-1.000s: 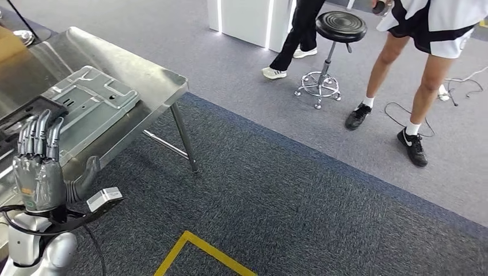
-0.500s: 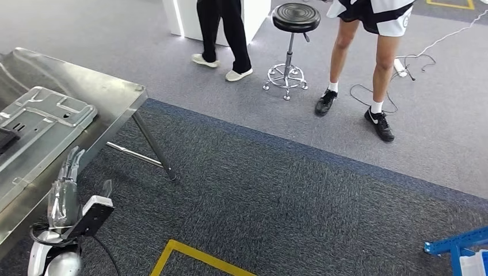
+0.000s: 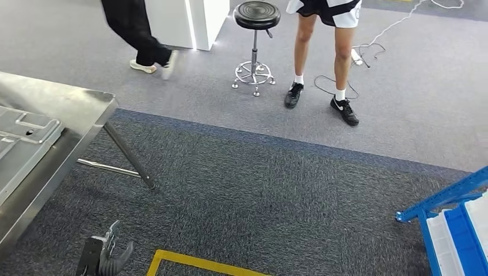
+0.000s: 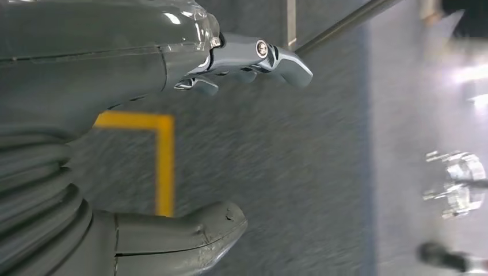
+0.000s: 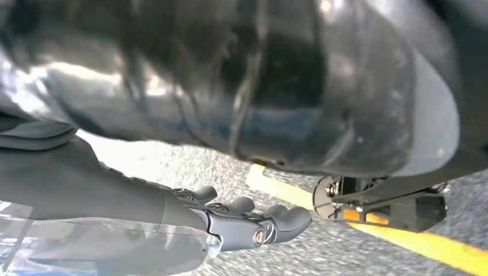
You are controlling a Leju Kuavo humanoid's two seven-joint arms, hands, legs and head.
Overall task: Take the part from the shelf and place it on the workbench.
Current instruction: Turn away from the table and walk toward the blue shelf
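A: Left wrist view first: the left hand [image 4: 115, 144] holds nothing, its fingers [image 4: 270, 54] stretched out and set wide from the thick thumb [image 4: 190, 233], over dark carpet [image 4: 276, 172] with a yellow floor line [image 4: 164, 167].

B: Head view catches that same hand [image 3: 109, 259] low at the bottom edge, hanging beside the steel tabletop [image 3: 86, 109]. And the right one?

A: Right wrist view has the right hand [image 5: 172, 218] hanging too, dark fingers [image 5: 282, 218] extended with nothing between them, above carpet and a yellow line [image 5: 414, 244].

B: Where is the part?

A: A pressed grey metal part [image 3: 23, 144] lies flat on the tabletop at the left edge of the head view, well apart from both hands.

B: Further out?

A: A blue rack [image 3: 443, 198] at the right edge, a black round stool [image 3: 256, 34], and two people: dark trousers [image 3: 129, 26] on one, bare legs with black shoes [image 3: 345, 109] on the other. No writing is readable anywhere.
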